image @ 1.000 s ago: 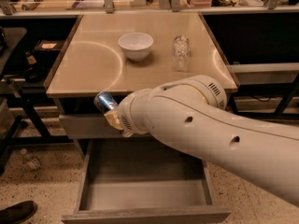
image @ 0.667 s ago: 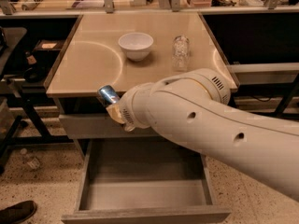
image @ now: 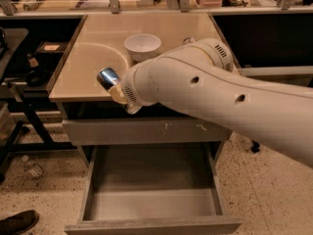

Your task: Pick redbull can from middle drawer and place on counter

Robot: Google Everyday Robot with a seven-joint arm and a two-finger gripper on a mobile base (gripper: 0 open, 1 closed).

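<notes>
The redbull can (image: pixel 107 77), blue with a shiny silver end, hangs tilted just above the front left part of the beige counter (image: pixel 93 53). My gripper (image: pixel 117 93) is shut on it, with its fingers largely hidden behind the big white arm that reaches in from the right. Below, the middle drawer (image: pixel 151 182) stands pulled out, and nothing lies on its grey floor.
A white bowl (image: pixel 142 45) sits on the counter behind the can. The closed drawer front (image: pixel 146 131) with white scuffs is just under the counter. A dark side table (image: pixel 19 82) stands to the left. A shoe (image: pixel 17 222) rests on the floor at bottom left.
The arm has lifted the can from the level of the counter's front edge to just above the counter top. The drawer and the bowl have not moved.
</notes>
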